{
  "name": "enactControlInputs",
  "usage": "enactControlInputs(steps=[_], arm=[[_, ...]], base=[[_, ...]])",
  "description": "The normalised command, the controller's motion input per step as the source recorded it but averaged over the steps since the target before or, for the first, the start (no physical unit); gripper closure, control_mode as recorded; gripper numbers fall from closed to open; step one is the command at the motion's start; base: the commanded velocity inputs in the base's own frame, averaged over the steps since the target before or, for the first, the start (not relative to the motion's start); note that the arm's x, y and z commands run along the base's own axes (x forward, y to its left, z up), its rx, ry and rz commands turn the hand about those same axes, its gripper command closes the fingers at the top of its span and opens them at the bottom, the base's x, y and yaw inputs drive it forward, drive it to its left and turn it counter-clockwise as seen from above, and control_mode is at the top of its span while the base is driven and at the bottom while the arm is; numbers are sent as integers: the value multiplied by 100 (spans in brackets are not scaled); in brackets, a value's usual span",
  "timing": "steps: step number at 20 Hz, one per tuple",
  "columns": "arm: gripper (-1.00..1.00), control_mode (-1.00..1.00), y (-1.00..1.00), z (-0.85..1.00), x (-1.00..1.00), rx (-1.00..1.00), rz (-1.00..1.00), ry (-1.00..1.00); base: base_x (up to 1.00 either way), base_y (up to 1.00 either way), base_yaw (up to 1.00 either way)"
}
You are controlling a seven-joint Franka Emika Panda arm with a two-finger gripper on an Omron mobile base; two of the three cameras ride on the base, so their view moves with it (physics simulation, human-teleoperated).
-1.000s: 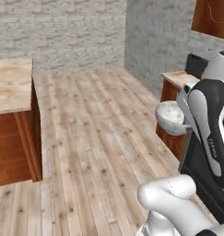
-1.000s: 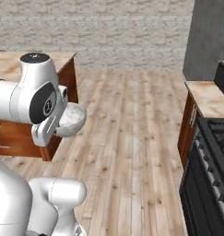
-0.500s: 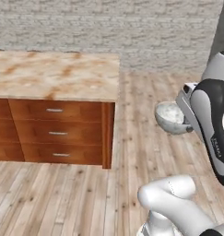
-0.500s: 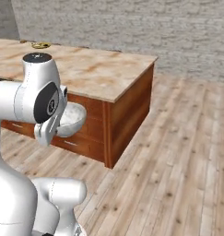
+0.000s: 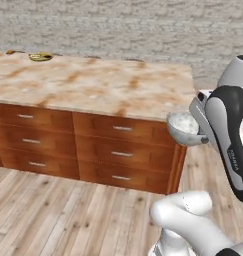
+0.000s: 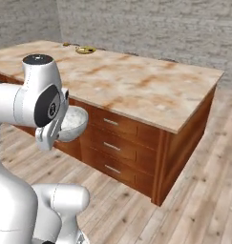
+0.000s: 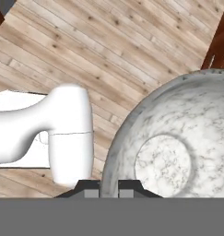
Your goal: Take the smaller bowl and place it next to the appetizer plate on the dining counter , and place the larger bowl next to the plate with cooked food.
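The dining counter (image 5: 93, 85) stands in front of the robot, on the wooden floor (image 6: 194, 190), with a stone wall (image 5: 123, 27) behind it. A small plate (image 5: 41, 57) lies at the far left corner of the counter top. The smaller bowl (image 5: 183, 127) hangs above the floor, just before the counter's near right corner, with the gripper (image 7: 109, 186) at its rim.

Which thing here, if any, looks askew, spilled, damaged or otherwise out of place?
Nothing stands out. The claw is shut on the rim of the small bowl, holding it above the wood floor beside the counter. The bowl looks whole and holds nothing. A yellow plate sits flat at the counter's far end.
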Motion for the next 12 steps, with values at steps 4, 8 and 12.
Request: enactControlInputs(steps=[4,8,12], arm=[[100,100,0,0,0,0,0,0],[100,100,0,0,0,0,0,0],[100,100,0,0,0,0,0,0]], base=[[100,100,24],[97,100,0],[80,100,-6]])
